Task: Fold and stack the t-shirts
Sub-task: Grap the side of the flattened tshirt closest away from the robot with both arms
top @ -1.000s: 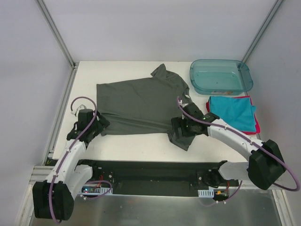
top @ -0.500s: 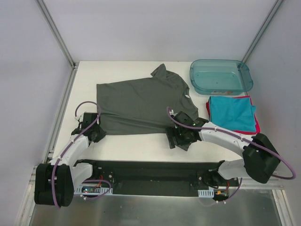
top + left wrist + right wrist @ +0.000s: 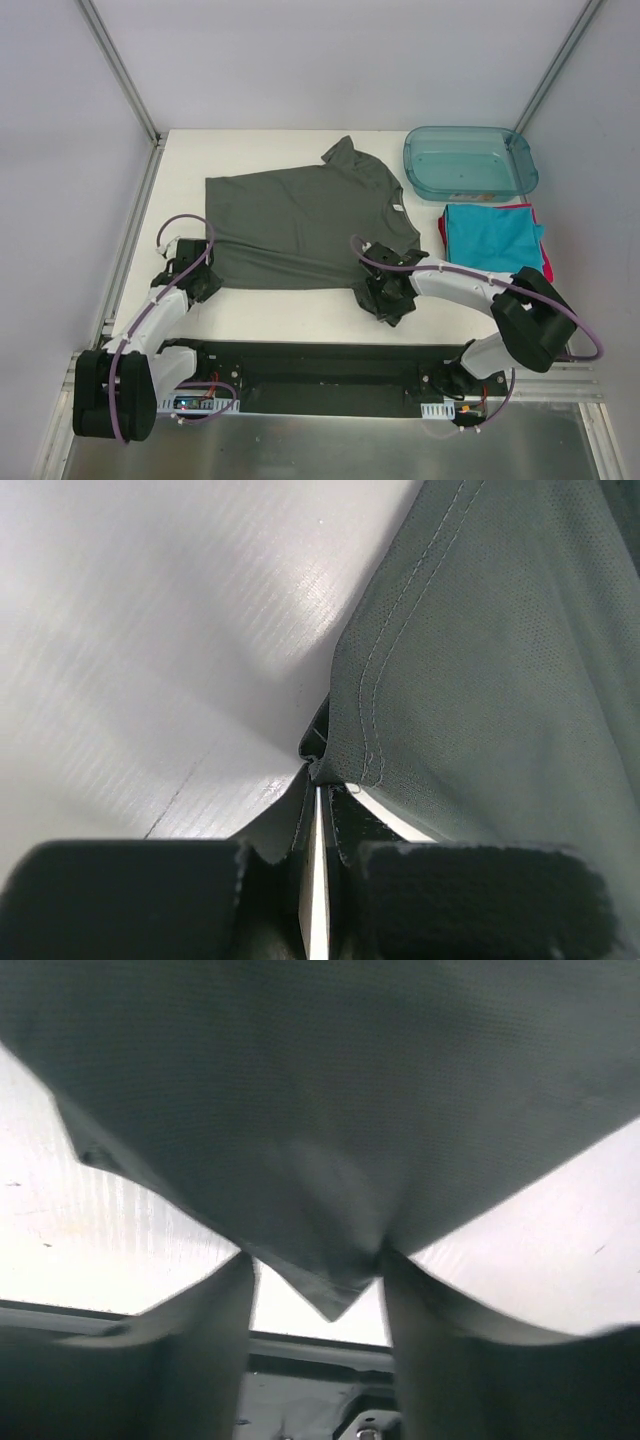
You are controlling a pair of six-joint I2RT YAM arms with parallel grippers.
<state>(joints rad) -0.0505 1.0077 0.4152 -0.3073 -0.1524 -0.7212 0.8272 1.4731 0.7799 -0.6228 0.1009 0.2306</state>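
The dark grey t-shirt [image 3: 300,215] lies spread flat on the white table, neck to the right. My left gripper [image 3: 203,281] is at its near-left hem corner, and in the left wrist view the left gripper [image 3: 320,780] is shut on the stitched hem [image 3: 372,750], which bunches at the tips. My right gripper [image 3: 386,301] is at the near sleeve. In the right wrist view the right gripper [image 3: 315,1270] stands open, with the sleeve's pointed corner [image 3: 330,1295] hanging between the fingers. A folded teal t-shirt [image 3: 492,240] lies on a red-pink one [image 3: 546,268] at the right.
A translucent teal plastic tub [image 3: 470,162] stands at the back right, just behind the folded pile. Metal frame posts rise at both back corners. The black base rail [image 3: 320,365] runs along the table's near edge.
My left gripper has closed on the hem corner after dropping to the near-left. My right gripper has slid down and toward the near edge along the sleeve, and its jaws have narrowed.
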